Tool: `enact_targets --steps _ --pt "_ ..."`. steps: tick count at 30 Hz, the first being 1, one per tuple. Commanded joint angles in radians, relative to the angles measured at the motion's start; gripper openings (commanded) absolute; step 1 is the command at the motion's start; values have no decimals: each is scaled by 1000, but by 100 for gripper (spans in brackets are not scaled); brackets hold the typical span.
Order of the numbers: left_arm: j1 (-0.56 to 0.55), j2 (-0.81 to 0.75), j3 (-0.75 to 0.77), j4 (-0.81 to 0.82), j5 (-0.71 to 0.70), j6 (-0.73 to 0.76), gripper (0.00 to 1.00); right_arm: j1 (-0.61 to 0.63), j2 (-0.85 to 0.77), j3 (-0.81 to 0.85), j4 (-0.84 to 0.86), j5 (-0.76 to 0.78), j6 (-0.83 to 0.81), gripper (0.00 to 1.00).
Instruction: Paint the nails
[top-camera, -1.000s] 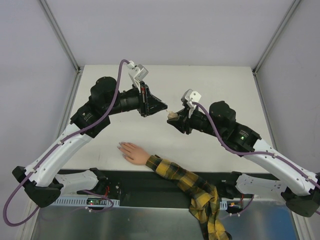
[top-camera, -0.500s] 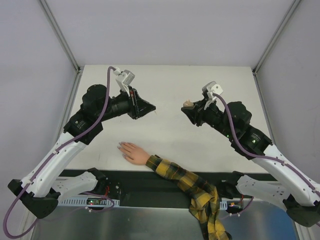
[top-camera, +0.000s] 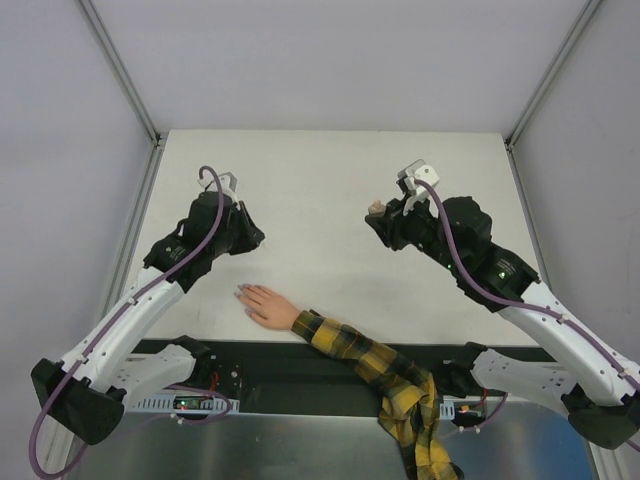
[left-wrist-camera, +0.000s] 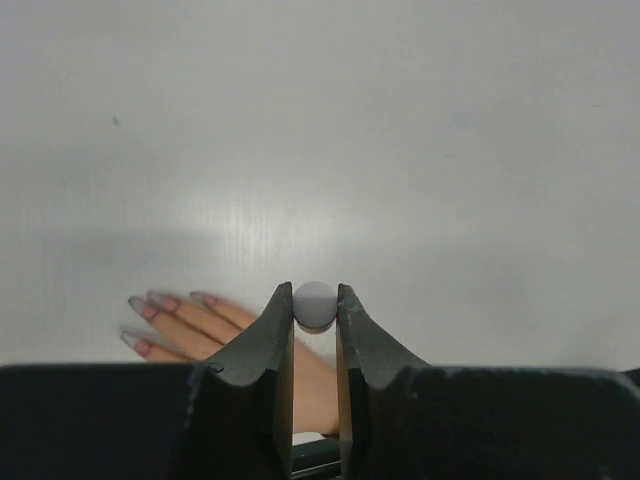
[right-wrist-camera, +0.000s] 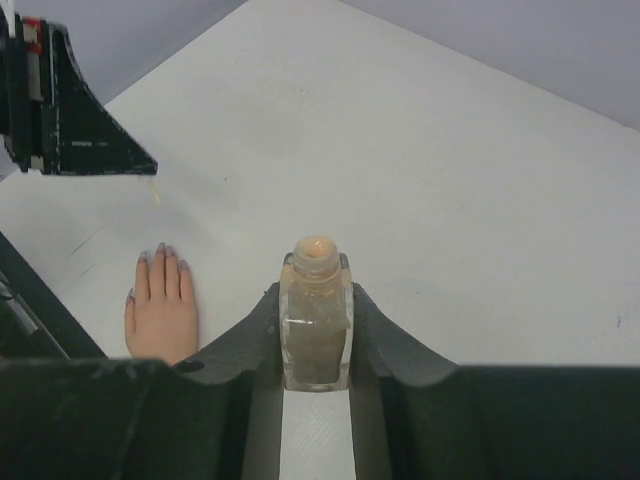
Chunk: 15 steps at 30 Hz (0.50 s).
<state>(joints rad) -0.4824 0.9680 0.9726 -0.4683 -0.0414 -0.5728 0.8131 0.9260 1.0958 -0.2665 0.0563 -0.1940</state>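
Observation:
A small flesh-coloured hand (top-camera: 268, 305) lies flat on the white table, ending a yellow-and-black plaid sleeve (top-camera: 360, 360). Its nails (left-wrist-camera: 145, 310) look pinkish in the left wrist view and also show in the right wrist view (right-wrist-camera: 160, 251). My left gripper (top-camera: 252, 238) is shut on a white round brush cap (left-wrist-camera: 315, 304) and hovers just beyond the fingertips. A thin brush (right-wrist-camera: 155, 192) hangs below it. My right gripper (top-camera: 376, 224) is shut on an open beige nail polish bottle (right-wrist-camera: 317, 320), held upright above the table to the right of the hand.
Metal frame rails (top-camera: 130, 95) run along the table's left and right edges. A black strip (top-camera: 330, 368) runs along the near edge under the sleeve. White table surface (top-camera: 330, 180) lies between and beyond the two grippers.
My left gripper has swung left and toward the near edge, ending close to the hand's fingertips. My right gripper has moved right and farther back with the bottle.

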Motion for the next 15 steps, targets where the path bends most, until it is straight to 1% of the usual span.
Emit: enact_targets --steps 1,4,5,8,10,11,12,15 --pt "5 0 -113 -62 -159 -91 0 -6 -7 69 18 108 27 0" --pt "5 11 -211 -66 -169 -125 0 -5 -7 59 21 171 50 0" --pt "5 11 -260 -67 -173 -166 0 -8 -6 56 15 198 54 0" --pt "5 -14 -320 -66 -190 -222 0 -6 -3 65 1 223 83 0" --pt "5 -60 -340 -61 -228 -242 0 -5 26 97 -13 231 80 0" --pt "5 -77 -350 -59 -247 -261 0 -5 48 160 -63 229 61 0" --pt "5 -93 -350 -53 -286 -256 0 -6 83 188 -86 231 50 0" --pt "5 -75 -322 -43 -336 -199 0 -8 125 246 -135 223 24 0"
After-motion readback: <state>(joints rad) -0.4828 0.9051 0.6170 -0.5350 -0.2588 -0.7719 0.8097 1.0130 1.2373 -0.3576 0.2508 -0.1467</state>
